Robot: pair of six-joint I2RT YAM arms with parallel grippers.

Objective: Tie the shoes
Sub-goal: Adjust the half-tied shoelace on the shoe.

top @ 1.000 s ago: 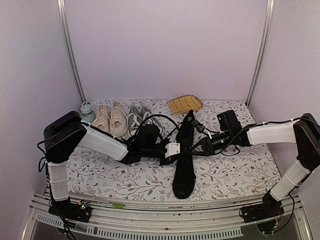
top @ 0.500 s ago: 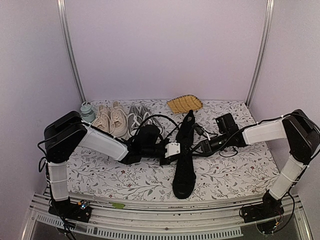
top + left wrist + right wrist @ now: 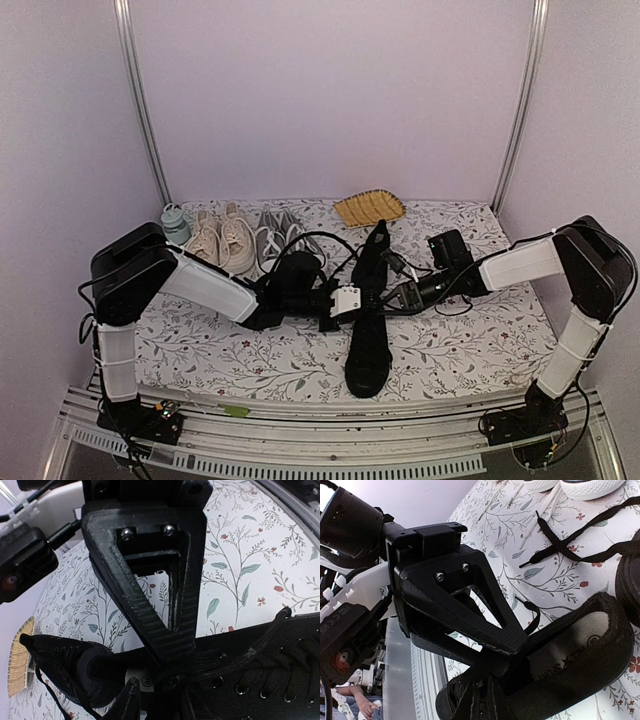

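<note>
My right jaws are pinched almost closed on a strand at the shoe's collar, and my left jaws stand narrowly apart over the eyelets. The all-black low-top canvas sneakers [image 3: 368, 345] lie end to end mid-table [image 3: 470, 350], light and soft-sided. Their long black laces [image 3: 580, 532] look limp and slick, so I'd grip near a free end.

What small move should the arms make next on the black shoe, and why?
Probably close the left gripper on the lace by its open fingers: the right gripper seems shut on the other strand at the shoe, and a loose lace end lies on the cloth.
</note>
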